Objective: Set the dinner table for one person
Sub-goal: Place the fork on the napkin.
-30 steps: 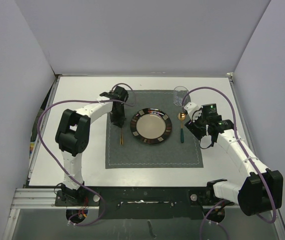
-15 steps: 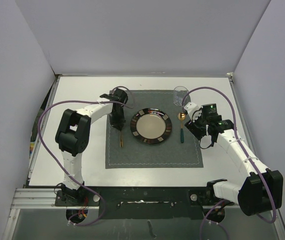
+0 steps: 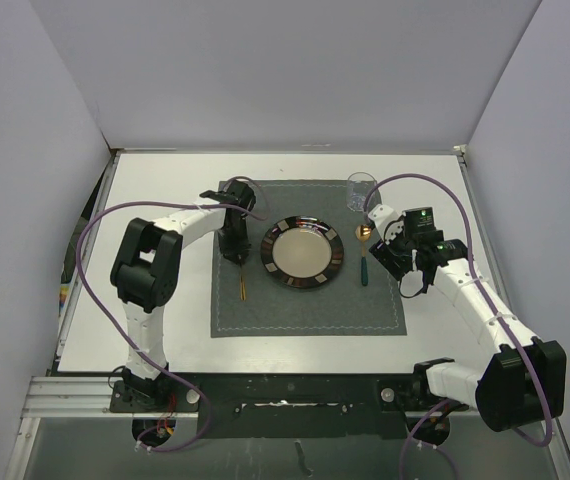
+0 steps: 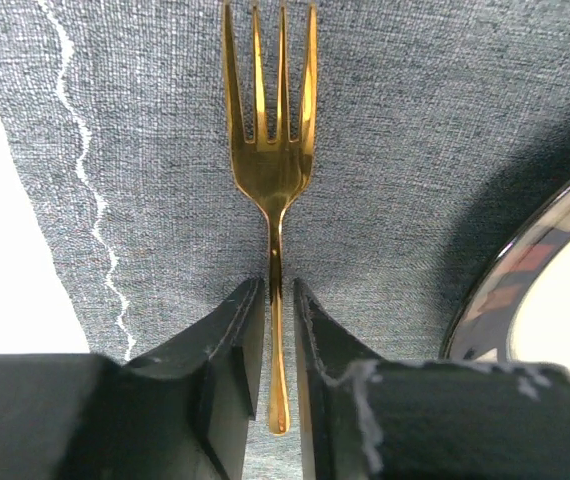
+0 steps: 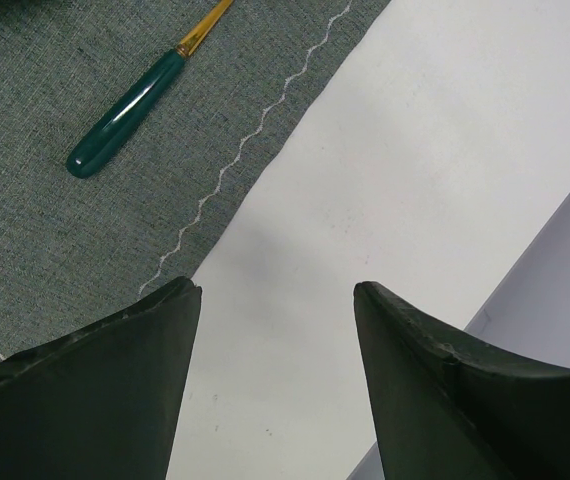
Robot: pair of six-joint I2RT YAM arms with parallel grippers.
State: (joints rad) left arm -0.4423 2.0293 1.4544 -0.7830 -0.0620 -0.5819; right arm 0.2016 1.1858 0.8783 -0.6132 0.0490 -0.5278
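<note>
Fork (image 4: 270,180) slid nearer — plate (image 3: 303,252) holds nothing.

Plate (image 3: 303,253) crowds fork (image 3: 242,282); bare placemat (image 3: 295,310) nearer.

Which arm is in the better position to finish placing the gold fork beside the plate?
The left. Its gripper has its fingers close around the fork handle on the placemat, left of the plate. The right gripper is open over the placemat's right edge, far from the fork.
</note>
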